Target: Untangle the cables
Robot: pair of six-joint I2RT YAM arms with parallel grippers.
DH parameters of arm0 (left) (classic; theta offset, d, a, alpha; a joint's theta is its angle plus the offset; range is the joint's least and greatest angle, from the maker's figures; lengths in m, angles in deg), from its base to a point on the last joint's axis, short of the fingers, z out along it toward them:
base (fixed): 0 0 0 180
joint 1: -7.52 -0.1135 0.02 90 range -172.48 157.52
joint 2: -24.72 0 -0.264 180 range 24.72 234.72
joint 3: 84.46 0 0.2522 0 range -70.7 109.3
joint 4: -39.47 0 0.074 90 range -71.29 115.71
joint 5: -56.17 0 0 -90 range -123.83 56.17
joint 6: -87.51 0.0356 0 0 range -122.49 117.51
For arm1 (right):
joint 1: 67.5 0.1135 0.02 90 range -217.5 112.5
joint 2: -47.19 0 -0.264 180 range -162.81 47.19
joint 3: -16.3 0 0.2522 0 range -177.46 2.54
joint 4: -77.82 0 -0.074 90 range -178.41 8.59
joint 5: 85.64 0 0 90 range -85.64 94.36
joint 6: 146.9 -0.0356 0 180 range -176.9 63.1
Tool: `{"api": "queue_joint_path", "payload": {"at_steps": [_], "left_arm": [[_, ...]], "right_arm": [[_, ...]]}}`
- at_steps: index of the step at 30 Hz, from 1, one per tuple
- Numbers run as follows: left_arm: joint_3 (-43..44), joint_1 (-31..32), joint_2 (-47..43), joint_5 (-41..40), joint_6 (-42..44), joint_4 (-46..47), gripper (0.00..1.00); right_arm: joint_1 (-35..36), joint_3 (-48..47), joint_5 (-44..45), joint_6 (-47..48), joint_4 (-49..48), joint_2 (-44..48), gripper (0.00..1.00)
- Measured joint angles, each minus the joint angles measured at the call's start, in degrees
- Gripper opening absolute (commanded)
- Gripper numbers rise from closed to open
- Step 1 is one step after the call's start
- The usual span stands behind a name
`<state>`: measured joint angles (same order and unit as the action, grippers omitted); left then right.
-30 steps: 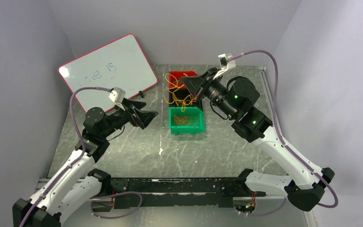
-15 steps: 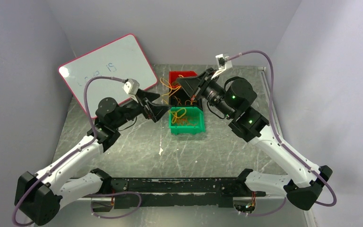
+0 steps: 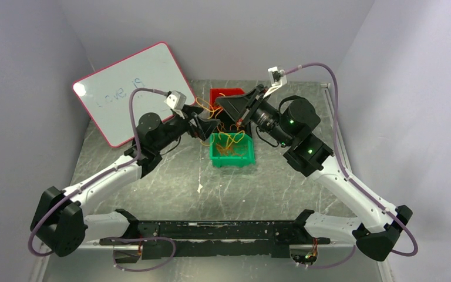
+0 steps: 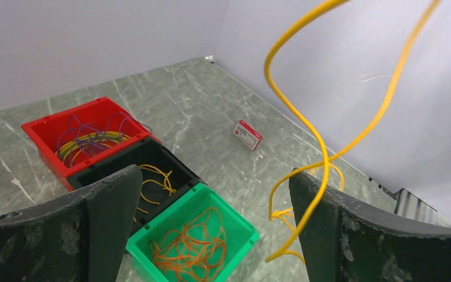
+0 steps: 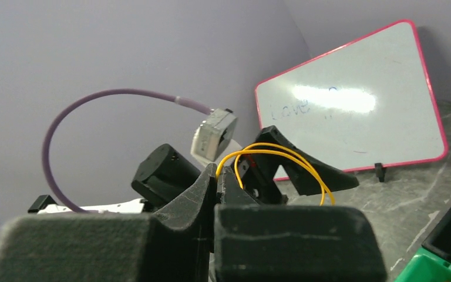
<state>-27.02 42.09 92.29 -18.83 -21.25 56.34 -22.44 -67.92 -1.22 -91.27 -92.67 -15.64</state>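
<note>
Right gripper (image 5: pixel 216 176) pinched shut on yellow cable (image 4: pixel 326 157), held up over the bins. Its loop hangs between the spread fingers of left gripper (image 4: pixel 215 171); contact unclear. Orange cables (image 4: pixel 188 247) lie in green bin (image 4: pixel 235 216), yellow loops in black bin (image 4: pixel 164 157).
</note>
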Motion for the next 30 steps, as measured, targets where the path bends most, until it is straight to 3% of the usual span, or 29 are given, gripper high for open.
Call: {"api": "queue_joint_path", "payload": {"at_steps": [3, 12, 30], "left_arm": [[0.7, 0.0, 2.2, -0.9, 0.2, 1.1, 0.96], [1.9, 0.1, 6.2, -0.2, -2.1, 5.4, 0.66], [-3.1, 0.3, 14.1, 2.1, -6.4, 9.3, 0.51]], "right_arm": [[0.0, 0.6, -0.7, -0.9, -0.9, 0.0, 0.0], [0.0, 1.7, -2.4, -3.2, -2.9, -0.3, 0.0], [0.0, 1.7, -7.9, -9.4, -10.4, -1.2, 0.0]]}}
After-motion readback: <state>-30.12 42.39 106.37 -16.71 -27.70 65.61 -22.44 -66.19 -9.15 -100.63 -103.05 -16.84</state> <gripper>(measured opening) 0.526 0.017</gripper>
